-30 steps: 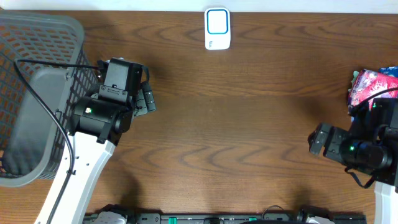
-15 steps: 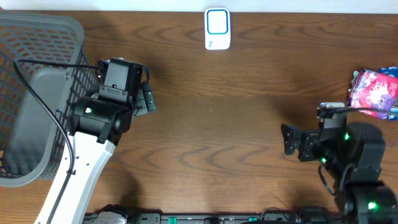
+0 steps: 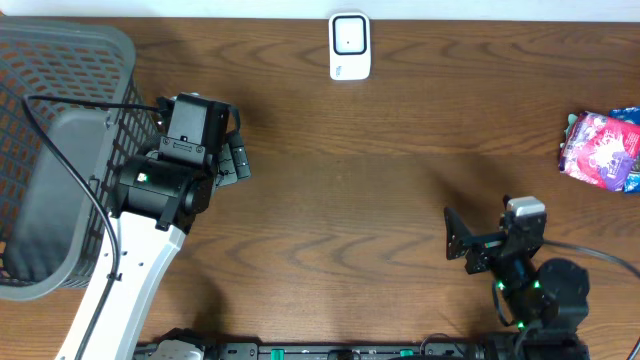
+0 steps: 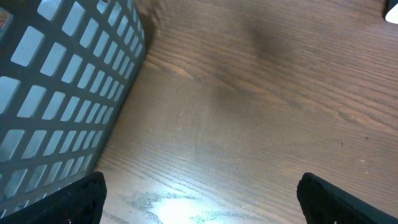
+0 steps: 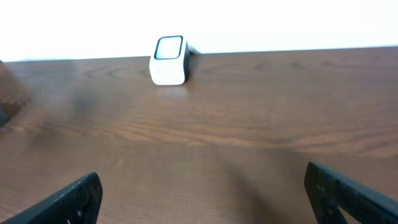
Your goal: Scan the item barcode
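Left gripper [image 3: 237, 160] sits left of centre, jaws spread wide, holding nothing. Right gripper [image 3: 458, 236] is at lower right, jaws wide, probably aimed leftward.

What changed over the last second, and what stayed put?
The right gripper pulled back from the pink packet, moving left in the overhead view, open and empty. Nothing was grasped or released. The left gripper, scanner, basket and packet are unchanged.
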`<state>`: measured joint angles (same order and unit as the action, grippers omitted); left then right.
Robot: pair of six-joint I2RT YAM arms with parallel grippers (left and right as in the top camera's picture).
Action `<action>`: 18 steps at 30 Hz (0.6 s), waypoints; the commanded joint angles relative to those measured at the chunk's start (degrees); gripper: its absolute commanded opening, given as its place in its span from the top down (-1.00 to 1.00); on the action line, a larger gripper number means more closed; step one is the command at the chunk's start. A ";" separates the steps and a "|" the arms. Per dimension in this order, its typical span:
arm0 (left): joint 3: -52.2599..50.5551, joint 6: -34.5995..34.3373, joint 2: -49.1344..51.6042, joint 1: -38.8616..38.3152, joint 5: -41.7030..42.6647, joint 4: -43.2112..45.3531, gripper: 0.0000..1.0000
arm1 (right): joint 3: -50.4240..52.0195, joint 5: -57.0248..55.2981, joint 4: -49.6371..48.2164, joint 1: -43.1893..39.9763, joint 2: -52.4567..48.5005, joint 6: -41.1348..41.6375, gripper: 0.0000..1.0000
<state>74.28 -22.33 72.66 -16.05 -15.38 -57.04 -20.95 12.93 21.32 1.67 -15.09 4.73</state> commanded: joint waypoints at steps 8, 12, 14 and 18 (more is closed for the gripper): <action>-0.13 -0.28 0.20 0.24 -0.74 -0.22 -0.95 | 13.70 0.87 -13.75 0.02 8.96 0.59 -0.99; -0.13 -0.28 0.20 0.24 -0.72 -0.20 -0.96 | 16.22 0.28 -17.18 0.02 11.10 0.52 -0.99; -0.13 -0.28 0.20 0.24 -0.74 -0.20 -0.96 | 17.31 -0.96 -18.45 0.02 12.28 0.55 -0.99; -0.13 -0.28 0.20 0.24 -0.72 -0.20 -0.96 | 18.82 -3.50 -19.61 -0.11 14.32 0.59 -0.99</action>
<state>74.28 -22.31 72.66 -16.05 -15.38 -57.04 -3.31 11.99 2.28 1.67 -2.22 4.95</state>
